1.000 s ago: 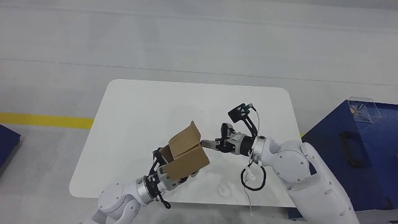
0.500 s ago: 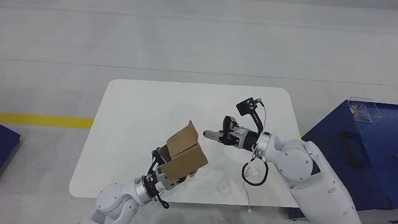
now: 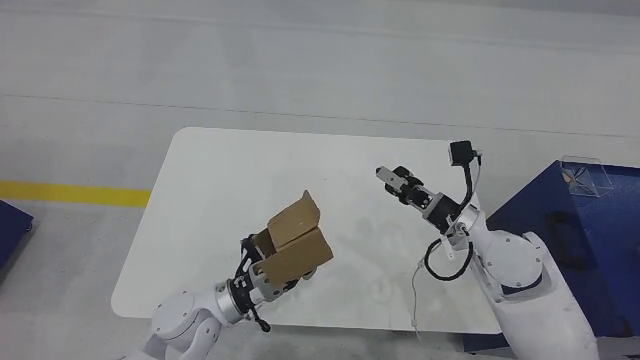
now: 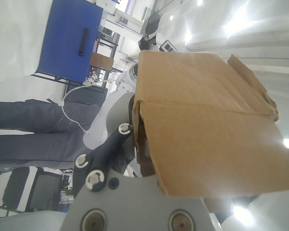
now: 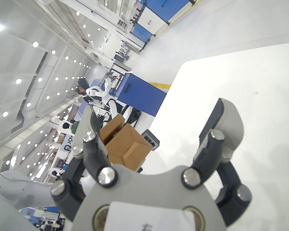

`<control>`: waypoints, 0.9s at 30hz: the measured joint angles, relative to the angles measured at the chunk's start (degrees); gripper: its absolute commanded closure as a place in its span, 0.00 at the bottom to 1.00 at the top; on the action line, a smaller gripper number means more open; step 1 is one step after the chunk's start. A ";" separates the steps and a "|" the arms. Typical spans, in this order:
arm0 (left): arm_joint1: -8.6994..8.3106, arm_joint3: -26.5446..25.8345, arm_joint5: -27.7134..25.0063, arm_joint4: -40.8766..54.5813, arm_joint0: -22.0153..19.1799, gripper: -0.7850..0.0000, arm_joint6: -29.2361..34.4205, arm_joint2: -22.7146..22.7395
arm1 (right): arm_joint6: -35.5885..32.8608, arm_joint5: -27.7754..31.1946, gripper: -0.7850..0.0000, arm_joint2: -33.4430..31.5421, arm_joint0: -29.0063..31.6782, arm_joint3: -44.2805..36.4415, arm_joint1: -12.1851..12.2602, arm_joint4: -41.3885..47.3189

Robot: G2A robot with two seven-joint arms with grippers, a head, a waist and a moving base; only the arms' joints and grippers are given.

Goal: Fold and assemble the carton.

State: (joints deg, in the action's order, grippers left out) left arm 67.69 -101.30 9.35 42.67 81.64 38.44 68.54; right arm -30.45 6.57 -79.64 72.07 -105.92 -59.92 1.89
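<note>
Carton of brown corrugated cardboard (image 3: 296, 240), partly formed into a box, held tilted in the air over the near edge of the white, round-cornered tabletop (image 3: 230, 180), a little left of that edge's middle. One flap stands up at the carton's far end. The other panels look folded into a box shape, and the left wrist view shows a gap along one corner seam.

The left end effector (image 3: 262, 270) grips the carton from below, its fingers closed on a cardboard wall. The right end effector (image 3: 390, 176), with black fingers on a grey body, hovers above the tabletop nearer the right edge, well apart from the carton. Its jaws are spread wide and hold nothing.

The step in hand appears to be closing the flaps while one arm steadies the box. The next move probably calls for the right end effector to reach the raised flap and press it flat, with the left grip firm enough that the carton neither twists nor slips.
</note>
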 measured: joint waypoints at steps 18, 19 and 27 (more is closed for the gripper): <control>8.60 -11.36 1.24 45.42 -6.41 1.00 -104.08 -15.53 | 0.21 -2.49 0.00 -1.91 0.93 1.39 -0.09 0.45; 9.01 -9.74 -0.28 45.46 -7.62 1.00 -105.86 -16.30 | 0.16 -2.52 0.00 -1.83 0.86 1.47 -0.11 0.44; 12.68 4.51 -6.08 46.64 -17.15 0.54 -113.63 -23.60 | -0.43 -3.13 0.00 -1.51 0.19 2.26 -0.24 0.19</control>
State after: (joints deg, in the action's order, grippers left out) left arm 80.37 -96.79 3.27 89.31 64.48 -75.19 44.93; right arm -30.89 3.44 -81.15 72.26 -103.66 -60.16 2.08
